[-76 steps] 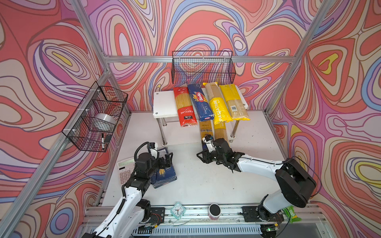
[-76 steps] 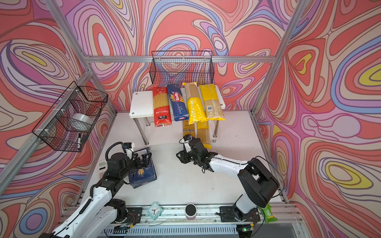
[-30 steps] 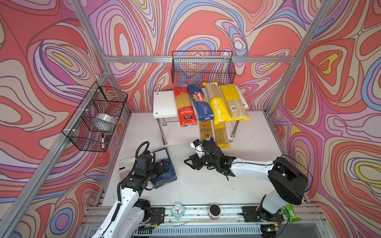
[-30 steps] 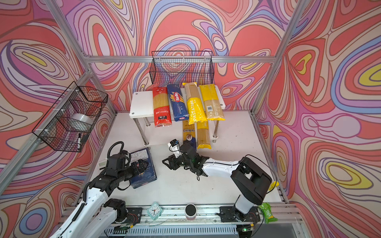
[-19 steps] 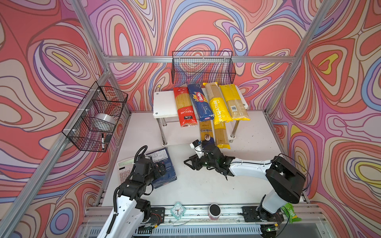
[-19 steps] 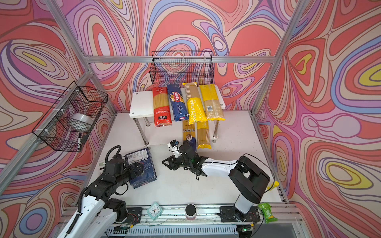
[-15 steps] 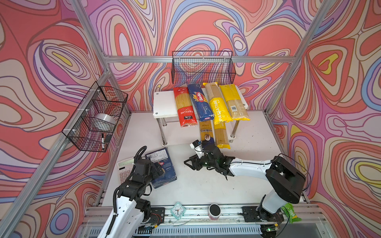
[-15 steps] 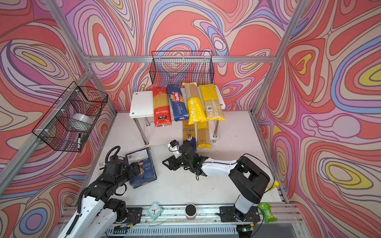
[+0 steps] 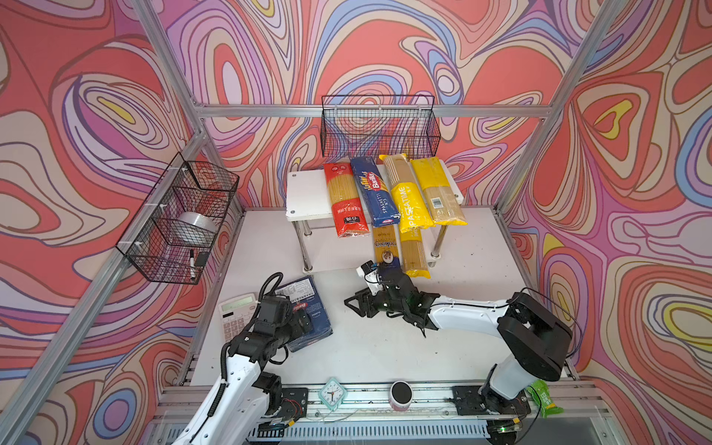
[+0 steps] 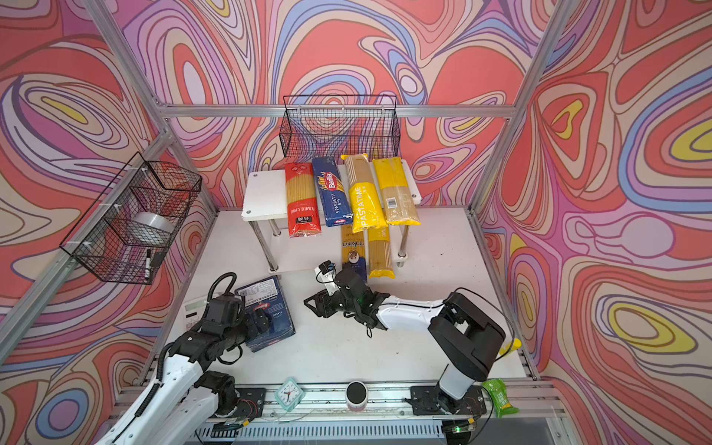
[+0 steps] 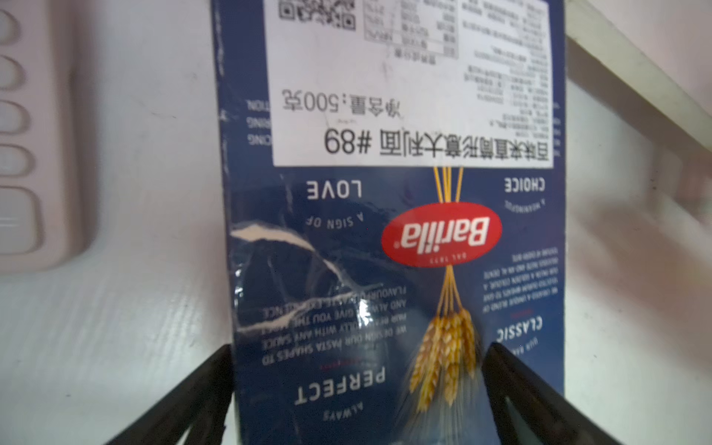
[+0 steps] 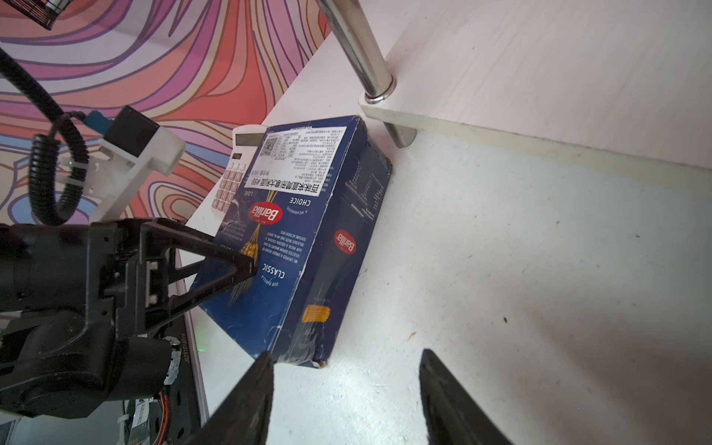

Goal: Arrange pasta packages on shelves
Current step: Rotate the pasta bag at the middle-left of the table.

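Top view: white rack (image 9: 308, 192) stands against the back wall. The upper board carries four long packs side by side, overhanging the front edge: red bag (image 9: 344, 200), blue bag (image 9: 375, 192), PASTATIME bag (image 9: 408, 196), barcode bag (image 9: 437, 192). On the lower board, a tan pack (image 9: 386, 242) and a yellow pack (image 9: 414, 254) lie side by side under the right half. A blue box (image 9: 308, 304) lies flat on the table, near the rack's front-left leg and just beside a calculator (image 9: 237, 314). The left gripper (image 9: 304, 321) is over the box's near end; jaw state unreadable here. The right gripper (image 9: 356, 306) is low over the table and pointed at the box, fingers apart, nothing between them, clear of the box.
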You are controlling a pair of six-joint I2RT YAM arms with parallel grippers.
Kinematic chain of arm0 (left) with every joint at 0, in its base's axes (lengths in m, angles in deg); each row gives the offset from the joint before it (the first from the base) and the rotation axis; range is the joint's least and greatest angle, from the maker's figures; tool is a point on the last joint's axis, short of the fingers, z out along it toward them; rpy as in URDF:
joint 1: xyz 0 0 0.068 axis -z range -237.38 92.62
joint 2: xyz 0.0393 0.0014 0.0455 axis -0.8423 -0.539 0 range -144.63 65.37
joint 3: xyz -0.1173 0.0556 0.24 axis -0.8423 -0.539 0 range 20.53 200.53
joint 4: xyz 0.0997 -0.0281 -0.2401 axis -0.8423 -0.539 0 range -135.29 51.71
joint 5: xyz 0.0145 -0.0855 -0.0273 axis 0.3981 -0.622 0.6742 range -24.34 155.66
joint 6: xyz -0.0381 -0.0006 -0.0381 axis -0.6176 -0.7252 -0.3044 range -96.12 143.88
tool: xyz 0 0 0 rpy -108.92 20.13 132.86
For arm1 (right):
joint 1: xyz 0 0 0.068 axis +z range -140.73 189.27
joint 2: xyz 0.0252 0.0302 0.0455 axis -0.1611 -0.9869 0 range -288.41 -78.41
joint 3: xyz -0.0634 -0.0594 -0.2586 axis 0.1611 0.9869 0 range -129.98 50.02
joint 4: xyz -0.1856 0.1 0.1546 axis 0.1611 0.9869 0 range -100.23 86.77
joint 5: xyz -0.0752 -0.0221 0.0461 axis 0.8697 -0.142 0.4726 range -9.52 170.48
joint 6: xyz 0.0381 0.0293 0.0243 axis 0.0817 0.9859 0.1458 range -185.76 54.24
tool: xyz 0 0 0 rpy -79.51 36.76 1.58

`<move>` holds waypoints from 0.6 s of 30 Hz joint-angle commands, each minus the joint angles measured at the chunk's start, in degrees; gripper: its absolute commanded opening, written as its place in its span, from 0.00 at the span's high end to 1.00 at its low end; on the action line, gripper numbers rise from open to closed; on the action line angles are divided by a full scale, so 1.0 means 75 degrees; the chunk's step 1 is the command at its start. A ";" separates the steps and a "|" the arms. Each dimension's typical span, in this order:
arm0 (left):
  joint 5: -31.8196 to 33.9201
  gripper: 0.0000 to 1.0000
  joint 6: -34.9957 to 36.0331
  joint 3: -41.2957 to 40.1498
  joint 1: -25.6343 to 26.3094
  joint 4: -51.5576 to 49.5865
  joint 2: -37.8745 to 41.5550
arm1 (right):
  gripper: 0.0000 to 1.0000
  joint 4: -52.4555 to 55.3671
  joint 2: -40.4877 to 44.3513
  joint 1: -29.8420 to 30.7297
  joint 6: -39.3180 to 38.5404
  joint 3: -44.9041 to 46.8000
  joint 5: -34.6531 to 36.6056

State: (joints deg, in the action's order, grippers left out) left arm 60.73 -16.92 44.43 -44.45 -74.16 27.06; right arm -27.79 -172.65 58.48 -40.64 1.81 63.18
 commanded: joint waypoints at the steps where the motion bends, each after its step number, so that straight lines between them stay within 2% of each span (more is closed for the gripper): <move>1: -0.0749 0.00 -0.0301 -0.0045 0.0263 0.0142 0.0267 | 0.38 0.0003 0.0062 0.0035 0.0045 -0.0008 0.0206; 6: -0.0602 0.00 -0.0760 -0.0225 0.1126 0.0635 0.0277 | 0.38 0.0032 0.0000 0.0029 0.0070 -0.0035 0.0244; 11: 0.0114 0.00 -0.0587 0.0254 0.2568 0.1102 -0.0812 | 0.38 0.0164 -0.0026 0.0025 0.0111 -0.0170 0.0174; 13: 0.0476 0.00 -0.0245 0.0666 0.2887 0.0748 -0.1408 | 0.38 0.0195 0.0048 0.0035 0.0107 -0.0162 0.0189; 15: 0.1019 0.00 0.0150 0.1436 0.2915 0.0041 -0.1913 | 0.38 0.0198 0.0195 0.0028 0.0109 -0.0066 0.0252; 18: 0.2227 0.00 0.0543 0.2176 0.2905 -0.0993 -0.2261 | 0.38 0.0477 0.0448 0.0036 0.0128 0.0006 0.0326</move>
State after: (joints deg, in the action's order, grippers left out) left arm 67.37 -16.81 55.95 -22.81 -75.69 10.82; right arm -26.02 -172.04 58.48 -39.92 1.64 64.58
